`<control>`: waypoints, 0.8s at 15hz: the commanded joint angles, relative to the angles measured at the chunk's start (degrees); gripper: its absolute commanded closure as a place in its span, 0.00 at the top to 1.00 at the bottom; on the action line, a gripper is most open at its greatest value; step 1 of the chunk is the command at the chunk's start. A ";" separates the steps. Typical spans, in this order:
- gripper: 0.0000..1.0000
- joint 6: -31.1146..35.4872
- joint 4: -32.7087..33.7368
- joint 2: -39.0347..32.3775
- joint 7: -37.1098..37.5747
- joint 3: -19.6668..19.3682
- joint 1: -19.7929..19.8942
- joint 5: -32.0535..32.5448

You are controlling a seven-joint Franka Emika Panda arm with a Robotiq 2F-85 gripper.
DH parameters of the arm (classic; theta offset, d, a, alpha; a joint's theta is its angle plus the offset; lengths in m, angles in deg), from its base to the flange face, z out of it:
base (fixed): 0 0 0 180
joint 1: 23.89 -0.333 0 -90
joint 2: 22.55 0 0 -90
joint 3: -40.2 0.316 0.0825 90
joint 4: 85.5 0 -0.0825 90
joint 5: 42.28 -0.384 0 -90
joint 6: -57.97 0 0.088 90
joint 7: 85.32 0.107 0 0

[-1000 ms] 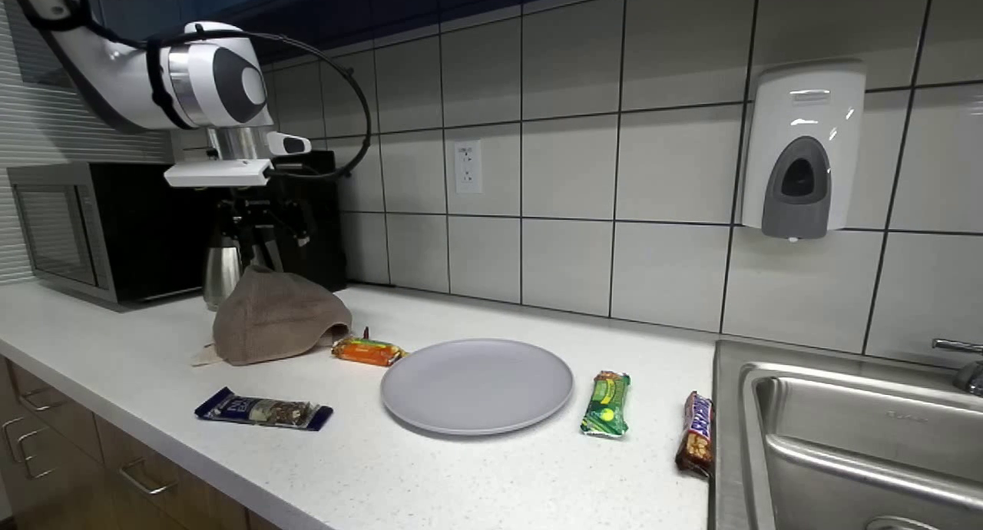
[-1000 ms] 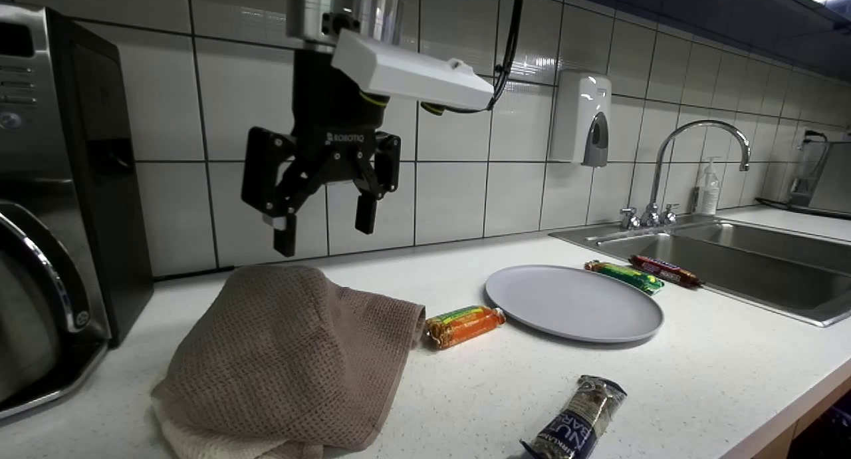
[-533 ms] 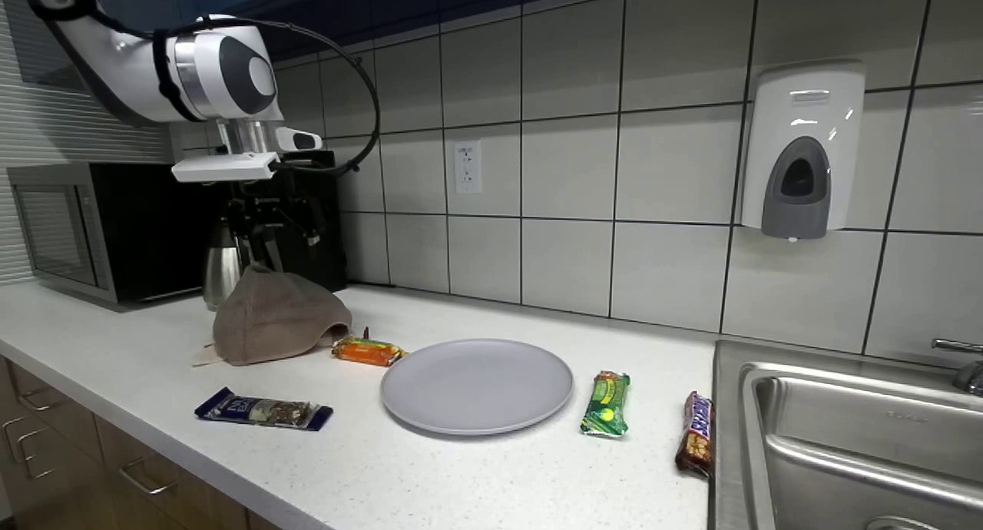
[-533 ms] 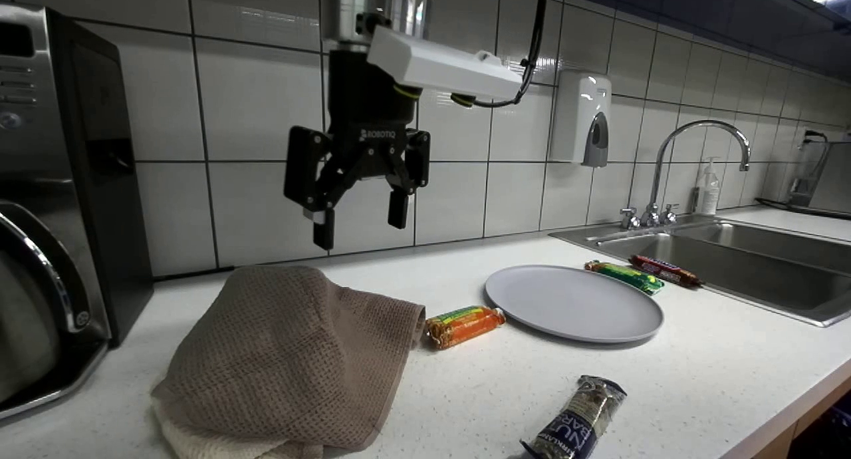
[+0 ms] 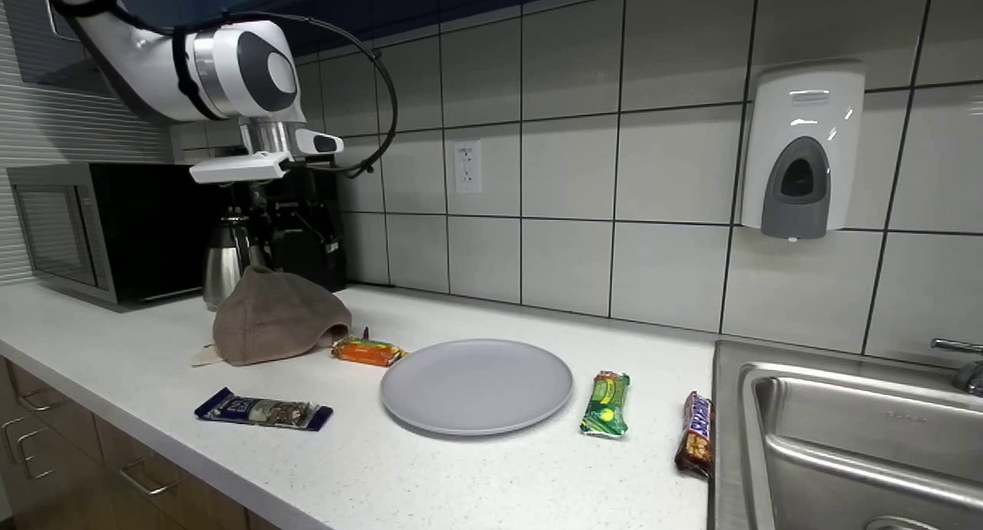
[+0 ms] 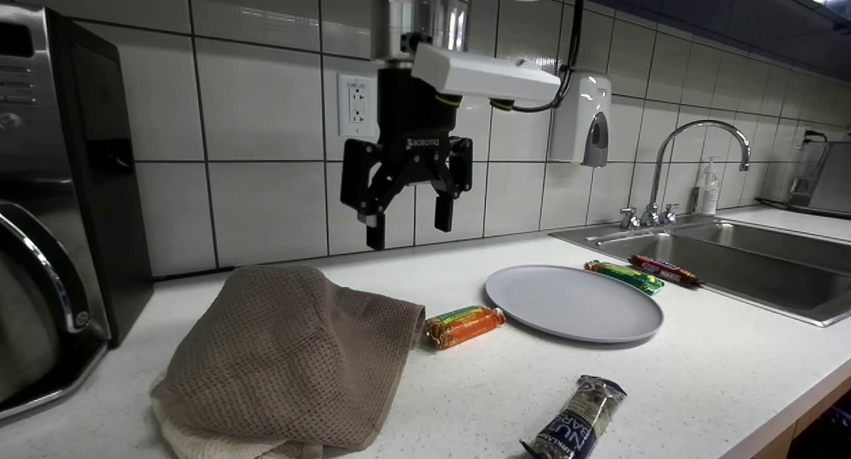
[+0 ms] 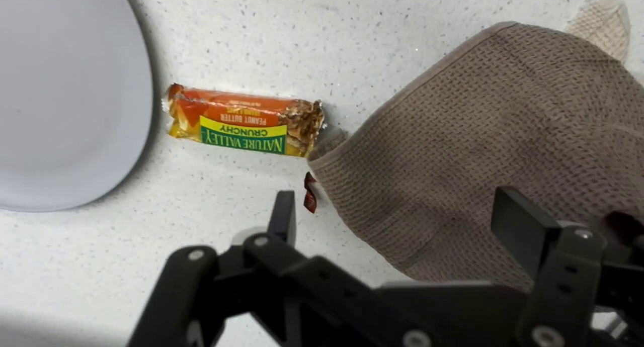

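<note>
1. The gripper [image 6: 409, 231] hangs in the air, its two fingers spread wide and pointing down.
2. Below it — apart from the fingertips — a brown cloth [image 7: 468, 151] sits heaped on the counter [image 5: 430, 476], with a red wrapper end [image 7: 310, 201] poking out at its edge.
3. Also lower than the gripper, an orange granola bar [image 7: 246, 120] lies between the cloth and a gray plate [image 7: 65, 110].
4. Farther out from the gripper are a blue-wrapped nut bar [image 5: 263, 412], a green bar [image 5: 607, 405] and, beside the sink [image 5: 733, 468], a Snickers bar [image 5: 696, 434].
</note>
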 commanded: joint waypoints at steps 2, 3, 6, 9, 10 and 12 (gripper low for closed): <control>1.00 -2.67 -1.67 2.28 3.76 -0.29 1.29 -0.56; 1.00 -2.86 -1.71 2.24 4.56 -0.39 1.41 -0.66; 1.00 -3.99 -1.41 1.96 8.64 -0.77 1.43 -0.99; 1.00 -4.77 -1.32 1.86 14.56 -1.15 1.42 -1.51; 1.00 -5.11 -1.24 1.88 16.42 -1.29 1.45 -1.77; 1.00 -5.64 -1.21 2.08 20.27 -1.74 1.53 -1.77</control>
